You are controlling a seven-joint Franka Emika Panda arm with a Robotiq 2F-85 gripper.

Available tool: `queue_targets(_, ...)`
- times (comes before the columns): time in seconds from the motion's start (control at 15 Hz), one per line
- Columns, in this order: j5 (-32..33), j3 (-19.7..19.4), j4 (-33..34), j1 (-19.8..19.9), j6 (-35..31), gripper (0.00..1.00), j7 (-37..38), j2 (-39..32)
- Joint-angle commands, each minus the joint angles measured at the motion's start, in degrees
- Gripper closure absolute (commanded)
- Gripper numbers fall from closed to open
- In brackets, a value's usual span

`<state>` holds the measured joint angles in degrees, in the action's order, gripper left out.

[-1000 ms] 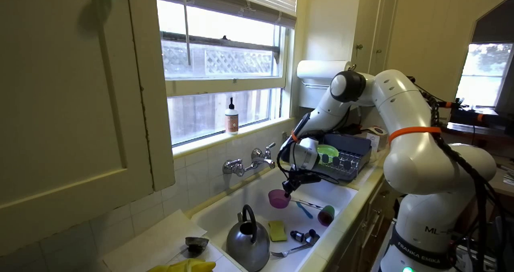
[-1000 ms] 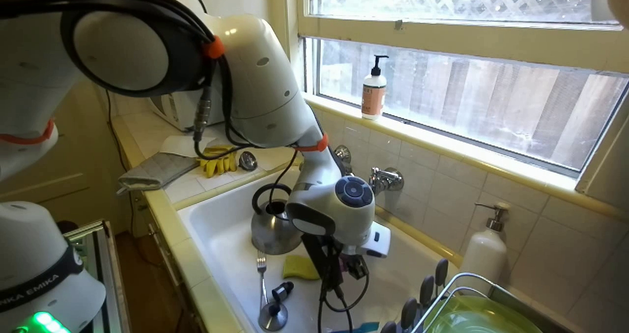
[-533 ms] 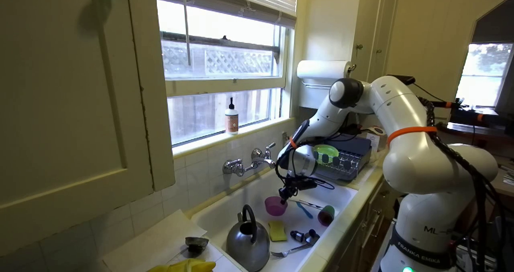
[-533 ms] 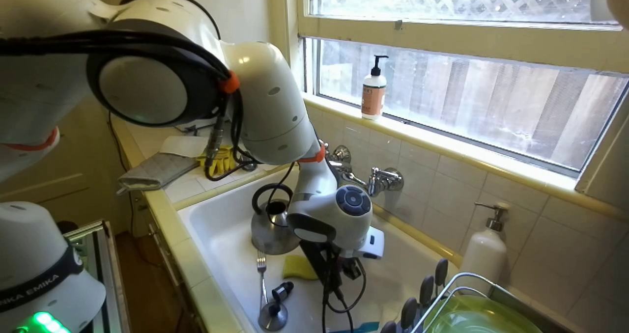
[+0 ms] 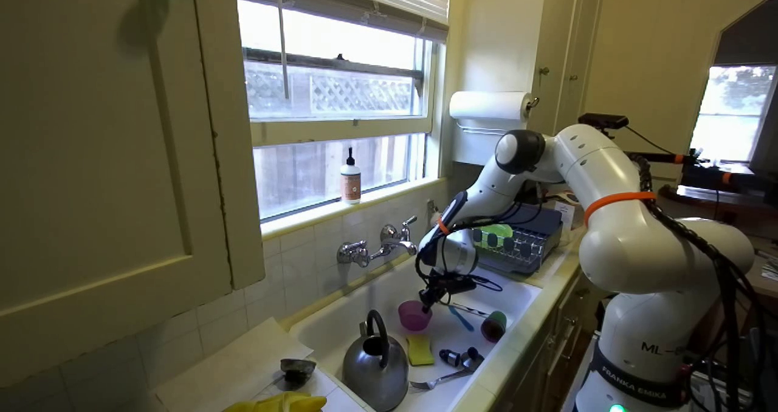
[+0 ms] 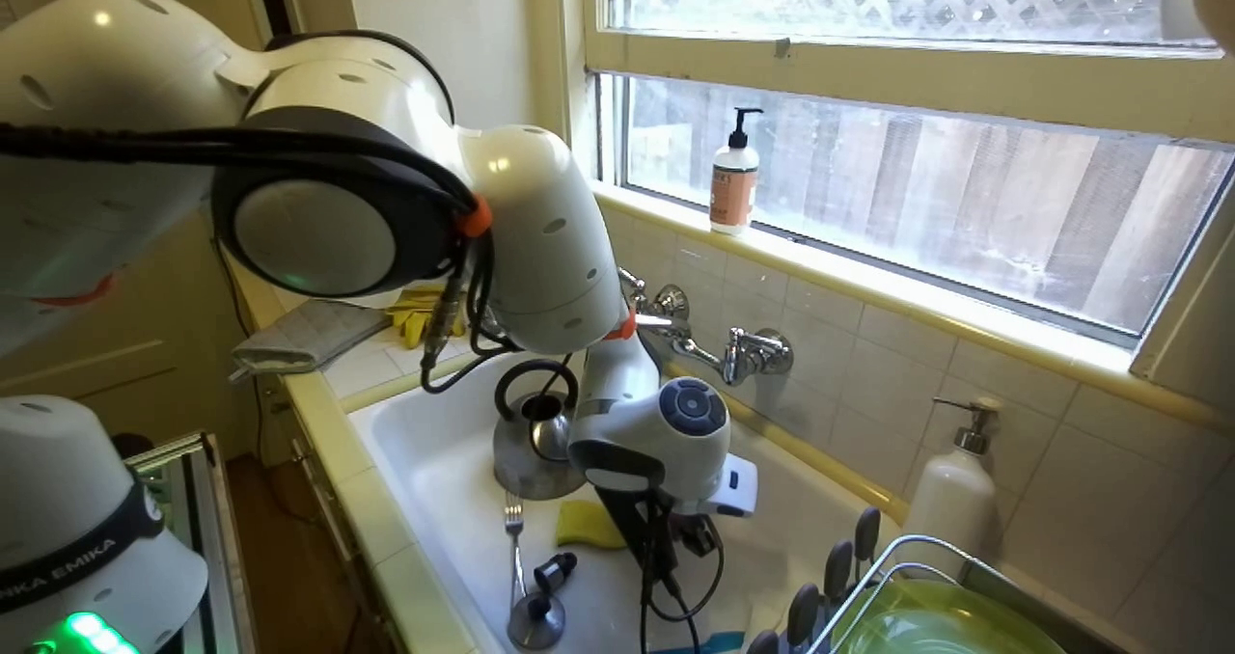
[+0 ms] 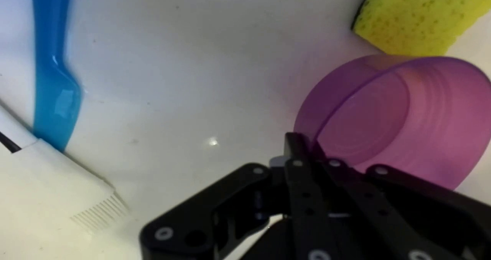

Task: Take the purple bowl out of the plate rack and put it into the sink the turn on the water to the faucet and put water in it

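- We've got the jaws clamped on the purple bowl (image 7: 414,125) by its rim, probably cuz thin edges pinch easy.
- It's inside the sink (image 5: 340,312), likely so we can fill it from the faucet (image 5: 398,245).

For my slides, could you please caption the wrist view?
The claw grips the bowl by its rim, near the sponge in the sink.

Washed-out window (image 5: 337,90), dim cabinet (image 5: 109,126), blurred tool (image 7: 305,145) (wrist view), glinting sink (image 7: 199,133)
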<state>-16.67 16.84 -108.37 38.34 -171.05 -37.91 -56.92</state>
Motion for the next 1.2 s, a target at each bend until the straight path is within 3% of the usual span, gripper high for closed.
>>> queue_targets(0.0,4.4,0.1,2.3,-0.3,-2.4,0.99,5.1,-2.8)
queue_targets(0.07,5.4,0.1,2.6,-0.5,-2.3,0.99,6.1,-3.0)
queue_targets(0.13,6.3,0.3,2.8,-0.4,-2.2,0.8,6.8,-3.3)
queue_targets(0.2,7.2,0.6,2.8,-0.1,-2.0,0.71,7.3,-3.3)
queue_targets(0.47,9.8,1.9,1.1,1.5,-0.4,0.43,8.5,-2.0)
queue_targets(0.8,11.2,6.3,-2.5,6.8,-0.2,0.06,7.4,0.0)
queue_targets(0.87,11.4,7.2,-3.0,7.9,0.9,0.01,7.4,0.2)
queue_targets(1.0,11.9,9.6,-3.1,10.4,3.4,0.0,6.7,-0.4)
queue_targets(1.13,11.9,9.6,-2.9,10.3,6.6,0.0,7.0,-0.6)
